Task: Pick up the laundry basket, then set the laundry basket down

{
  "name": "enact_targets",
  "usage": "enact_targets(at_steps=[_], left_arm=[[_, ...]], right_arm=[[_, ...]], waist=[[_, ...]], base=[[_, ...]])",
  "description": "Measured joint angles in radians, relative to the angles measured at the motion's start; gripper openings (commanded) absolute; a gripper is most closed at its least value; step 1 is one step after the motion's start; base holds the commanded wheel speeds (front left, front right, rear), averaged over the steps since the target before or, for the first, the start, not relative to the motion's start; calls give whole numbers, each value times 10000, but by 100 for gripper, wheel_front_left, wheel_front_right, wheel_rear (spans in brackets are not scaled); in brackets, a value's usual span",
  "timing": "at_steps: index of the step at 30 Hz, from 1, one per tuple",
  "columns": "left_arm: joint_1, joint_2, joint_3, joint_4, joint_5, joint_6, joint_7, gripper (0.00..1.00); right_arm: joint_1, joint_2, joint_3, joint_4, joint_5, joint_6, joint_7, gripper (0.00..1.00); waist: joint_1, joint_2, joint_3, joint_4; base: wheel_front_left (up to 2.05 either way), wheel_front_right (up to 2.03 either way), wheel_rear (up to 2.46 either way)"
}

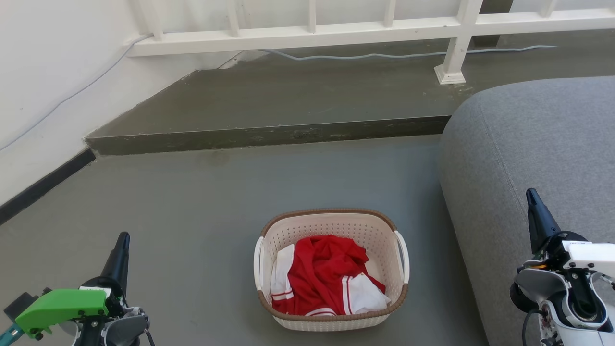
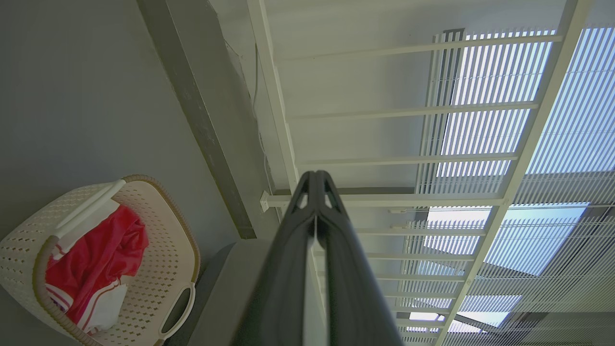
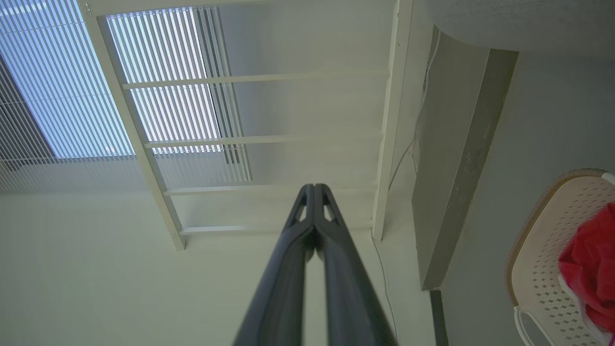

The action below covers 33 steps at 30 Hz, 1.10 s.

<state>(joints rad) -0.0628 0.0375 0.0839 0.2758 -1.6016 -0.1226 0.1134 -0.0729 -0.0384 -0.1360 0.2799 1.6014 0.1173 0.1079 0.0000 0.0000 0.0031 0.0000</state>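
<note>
The laundry basket (image 1: 331,226) is cream and perforated, with a brown rim and two white side handles. It stands on the grey floor low in the head view and holds red and white clothing (image 1: 324,276). My left gripper (image 1: 122,242) is shut and empty, well to the basket's left. On the far side, my right gripper (image 1: 532,198) is shut too, in front of the sofa and clear of the basket. The left wrist view has the basket (image 2: 168,250) at its lower left, beside the closed left gripper (image 2: 315,176). The right wrist view catches the basket (image 3: 543,250) at its right edge, away from the closed right gripper (image 3: 313,188).
A grey sofa (image 1: 538,144) fills the right side, close to the basket. Behind the basket a low concrete step (image 1: 269,134) crosses the floor, with a white railing (image 1: 451,53) and a grey cable (image 1: 384,55) on it. A white wall (image 1: 43,86) bounds the left.
</note>
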Motion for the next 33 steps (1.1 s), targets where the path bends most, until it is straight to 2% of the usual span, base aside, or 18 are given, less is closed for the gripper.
enact_targets(at_steps=[14, 15, 20, 33], left_arm=[[0, 0, 0, 0, 0, 0, 0, 0], [11, -8, -4, 54, 0, 2, 0, 100], [270, -226, -61, 487, 0, 10, -2, 100], [274, -219, -274, 345, 10, 10, -370, 100]], right_arm=[[0, 0, 0, 0, 0, 0, 0, 0], [11, 13, 4, 52, 0, -15, -2, 100], [418, 232, 42, 477, 0, -42, -12, 100], [425, 240, 153, 196, -102, -42, -167, 100]], waist=[[0, 0, 0, 0], [0, 0, 0, 0], [0, 0, 3, 0], [0, 0, 29, 5]], base=[[0, 0, 0], [0, 0, 0], [0, 0, 0], [0, 0, 0]])
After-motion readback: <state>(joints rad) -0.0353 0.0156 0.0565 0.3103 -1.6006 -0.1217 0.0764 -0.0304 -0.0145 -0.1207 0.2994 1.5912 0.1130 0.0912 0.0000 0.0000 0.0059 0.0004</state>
